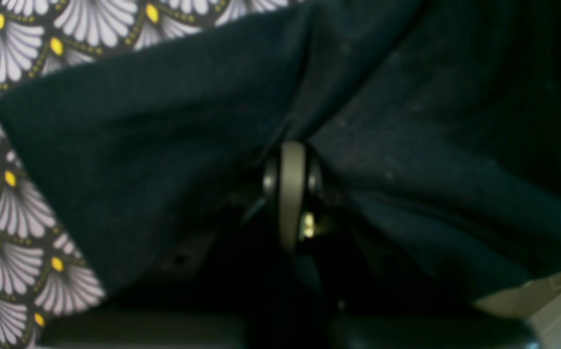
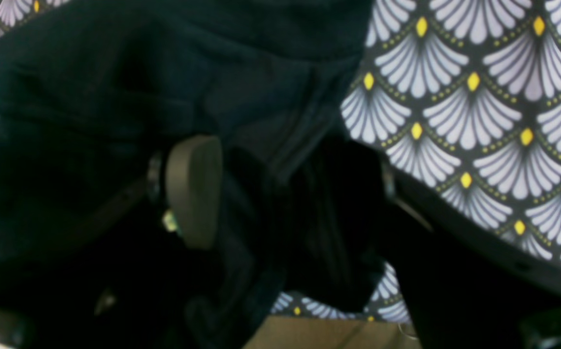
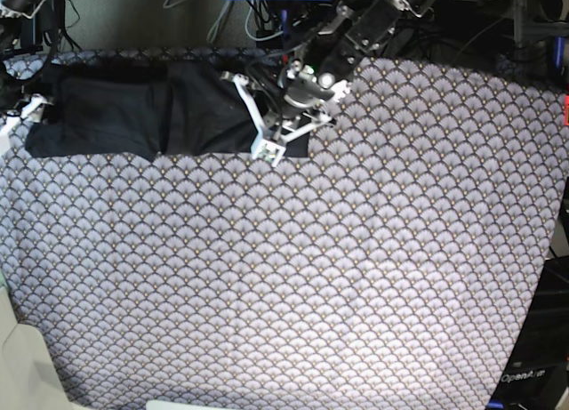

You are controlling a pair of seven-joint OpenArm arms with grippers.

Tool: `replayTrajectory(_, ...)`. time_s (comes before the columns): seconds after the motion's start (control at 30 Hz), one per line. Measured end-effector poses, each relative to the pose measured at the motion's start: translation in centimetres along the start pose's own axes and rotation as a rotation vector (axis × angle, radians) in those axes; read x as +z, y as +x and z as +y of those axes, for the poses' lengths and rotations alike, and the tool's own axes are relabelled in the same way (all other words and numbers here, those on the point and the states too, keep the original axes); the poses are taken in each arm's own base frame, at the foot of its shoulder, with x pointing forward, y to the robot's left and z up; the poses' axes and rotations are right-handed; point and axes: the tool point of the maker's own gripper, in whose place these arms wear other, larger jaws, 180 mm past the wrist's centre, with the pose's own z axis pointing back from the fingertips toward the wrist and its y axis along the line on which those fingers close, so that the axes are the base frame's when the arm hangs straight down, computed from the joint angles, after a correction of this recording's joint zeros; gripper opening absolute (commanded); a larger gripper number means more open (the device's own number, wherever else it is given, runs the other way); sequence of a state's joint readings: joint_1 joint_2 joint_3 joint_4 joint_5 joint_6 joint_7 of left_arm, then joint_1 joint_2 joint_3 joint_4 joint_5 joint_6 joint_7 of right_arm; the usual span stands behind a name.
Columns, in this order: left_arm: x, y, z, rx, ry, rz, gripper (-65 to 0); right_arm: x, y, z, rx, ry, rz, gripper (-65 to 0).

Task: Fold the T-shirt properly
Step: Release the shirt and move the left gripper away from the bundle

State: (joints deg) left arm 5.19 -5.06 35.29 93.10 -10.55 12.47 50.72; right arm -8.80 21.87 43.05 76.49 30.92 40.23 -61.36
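Note:
The black T-shirt (image 3: 116, 108) lies bunched along the far left of the table, with a fold line near its middle. At the shirt's right edge, my left gripper (image 3: 274, 141) is shut on the T-shirt. In the left wrist view its pads (image 1: 292, 194) press together and the black cloth (image 1: 139, 145) gathers into creases at the tip. My right gripper (image 3: 20, 112) is at the shirt's left end. In the right wrist view this gripper (image 2: 295, 194) stands open, with one tan pad (image 2: 193, 191) visible and dark cloth (image 2: 67, 97) lying between and around the fingers.
A grey scallop-patterned cloth (image 3: 311, 277) with yellow dots covers the whole table. Cables and equipment (image 3: 267, 1) crowd the back edge behind the left arm. The table's edge drops off at the right (image 3: 556, 250) and at the lower left (image 3: 18, 339).

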Motion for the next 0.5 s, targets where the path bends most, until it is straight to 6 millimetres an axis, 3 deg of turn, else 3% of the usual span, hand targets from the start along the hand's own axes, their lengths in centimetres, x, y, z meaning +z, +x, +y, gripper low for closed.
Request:
replayTrajectory(0.1,0.0,0.0,0.0,0.000,0.000,0.000,-65.0,-0.1,-0.1,0.2,-0.006,0.004,0.000,-30.6)
replayTrajectory(0.3,0.0,0.0,0.0,0.000,0.000,0.000,-65.0,-0.5,-0.4,0.9,-0.019,0.021,-0.007,-63.4)
replayTrajectory(0.5,0.3,0.1,-0.1,0.004,-0.001,0.003,-65.0,-1.2,-0.2,2.1,0.053,0.037,0.028,-65.0)
